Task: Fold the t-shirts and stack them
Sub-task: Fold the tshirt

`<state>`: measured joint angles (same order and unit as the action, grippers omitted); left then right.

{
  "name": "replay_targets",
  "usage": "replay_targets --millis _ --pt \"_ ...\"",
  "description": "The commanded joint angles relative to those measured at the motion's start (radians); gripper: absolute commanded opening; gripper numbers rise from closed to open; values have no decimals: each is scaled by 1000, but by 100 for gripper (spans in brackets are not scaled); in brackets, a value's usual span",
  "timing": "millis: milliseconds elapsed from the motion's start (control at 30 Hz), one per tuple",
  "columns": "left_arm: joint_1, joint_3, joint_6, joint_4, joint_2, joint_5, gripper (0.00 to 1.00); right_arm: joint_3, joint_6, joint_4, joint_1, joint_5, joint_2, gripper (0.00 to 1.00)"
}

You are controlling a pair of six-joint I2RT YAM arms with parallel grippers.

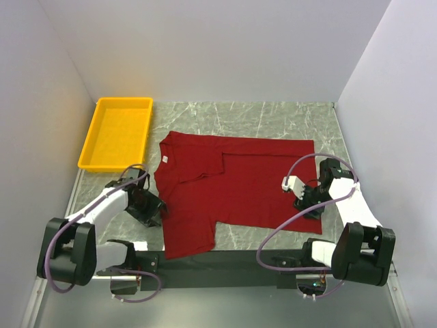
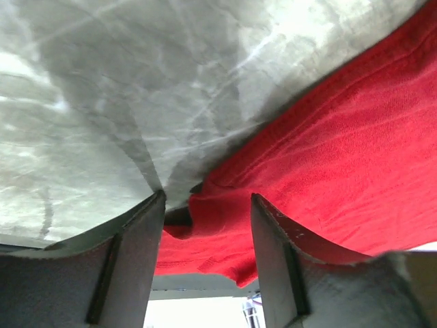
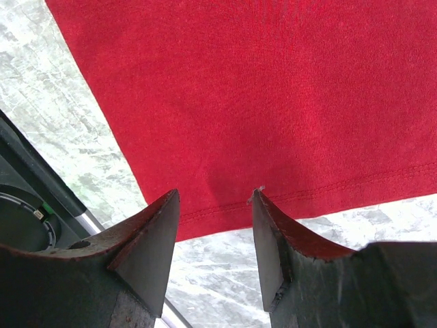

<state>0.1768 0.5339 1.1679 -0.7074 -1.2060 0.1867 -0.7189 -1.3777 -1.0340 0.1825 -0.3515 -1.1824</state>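
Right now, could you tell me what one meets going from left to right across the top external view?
Yellow tray → left gripper → dark red t-shirt → right gripper.

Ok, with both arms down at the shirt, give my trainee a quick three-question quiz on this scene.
1. True or false: the dark red t-shirt lies inside the yellow tray.
2. What does the left end effector have between its fingers? A) bunched shirt cloth B) the tray's rim C) nothing at all
3. Fill in: the right end effector has its fingers either side of the shirt's stitched ____.

Key: 1 false, it lies on the marble table, beside the tray. 2 A. 3 hem.
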Motion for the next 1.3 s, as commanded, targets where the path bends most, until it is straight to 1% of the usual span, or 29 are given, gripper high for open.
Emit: replay_targets --millis 0,33,100,133,200,233,300,367,433,600,700,800,1000,1267 --pt "26 0 21 101 -42 -9 58 -28 -4 -18 -5 -7 6 54" --pt "27 8 21 108 -52 -25 57 -28 -10 -18 -5 -6 6 54" --pt "33 9 16 131 -76 -41 49 -24 -17 -21 -5 3 6 54" --pt "36 14 10 138 -84 -50 47 -22 -27 -24 -5 5 4 54" --pt "41 14 -2 146 -95 -56 30 -25 -44 -40 -5 3 7 54" --pt "44 8 -10 158 -93 -55 17 -25 -64 -44 -5 -3 13 54" --pt "52 2 -13 167 -73 -56 5 -14 -95 -60 -5 -10 32 53" --pt "53 -9 -25 183 -55 -53 1 -4 -147 -70 -5 -17 43 53" --pt "55 -12 -42 194 -29 -46 1 16 -202 -74 -5 -11 58 53" --pt "55 -11 -63 223 25 -32 1 15 -273 -121 -8 8 52 54" --pt "55 -11 -73 233 29 -20 1 50 -334 -141 -14 54 69 54" --pt "55 -11 -80 246 17 -3 1 94 -360 -150 -29 97 87 54" --pt "55 -35 -73 269 16 20 1 125 -322 -109 -77 124 77 55" --pt "55 -52 -63 278 20 30 1 206 -229 50 -178 163 90 55"
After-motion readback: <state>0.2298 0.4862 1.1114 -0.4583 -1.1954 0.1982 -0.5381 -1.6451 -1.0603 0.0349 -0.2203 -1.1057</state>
